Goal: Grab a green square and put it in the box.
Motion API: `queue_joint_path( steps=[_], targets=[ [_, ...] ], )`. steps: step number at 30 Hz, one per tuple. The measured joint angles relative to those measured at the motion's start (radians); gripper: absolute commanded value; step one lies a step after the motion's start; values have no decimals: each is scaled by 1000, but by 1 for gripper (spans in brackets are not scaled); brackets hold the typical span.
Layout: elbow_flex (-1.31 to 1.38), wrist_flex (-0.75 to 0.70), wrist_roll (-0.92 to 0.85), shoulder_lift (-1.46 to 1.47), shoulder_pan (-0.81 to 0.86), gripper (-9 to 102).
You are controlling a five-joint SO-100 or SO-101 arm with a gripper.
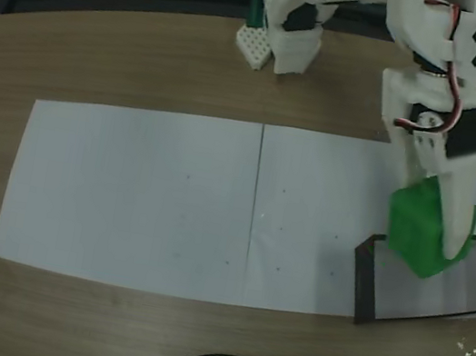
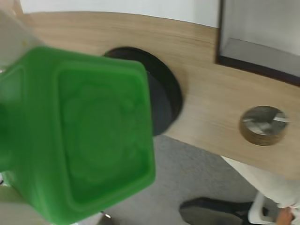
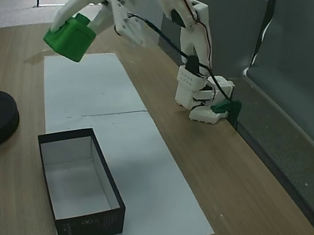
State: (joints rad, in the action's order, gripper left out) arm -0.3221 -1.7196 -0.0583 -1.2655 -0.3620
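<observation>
1. The claw (image 3: 75, 30) is clamped on the green square (image 3: 69, 37), which hangs in the air, clear of the table (image 3: 241, 193).
2. In a fixed view from the side, the box (image 3: 105, 213) sits on the white paper (image 3: 154, 166), nearer the camera than the block – the two are well apart there.
3. In a fixed view from above, the block (image 1: 424, 231) overlaps the box's far rim (image 1: 430, 241); height hides the true gap.
4. My judgement: carry it over the pale inside – then lower.
</observation>
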Motion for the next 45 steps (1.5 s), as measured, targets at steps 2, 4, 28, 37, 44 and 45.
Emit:
queue_joint_path(
  steps=[2, 4, 28, 37, 44, 45],
  targets=[
    [0, 15, -14, 6, -77, 15],
    [2, 38, -15, 40, -146, 15],
    [5, 98, 54, 396, -163, 51],
    [107, -18, 72, 144, 51, -1],
    [-110, -18, 173, -402, 229, 1],
    [-169, -18, 173, -502, 229, 1]
  ],
)
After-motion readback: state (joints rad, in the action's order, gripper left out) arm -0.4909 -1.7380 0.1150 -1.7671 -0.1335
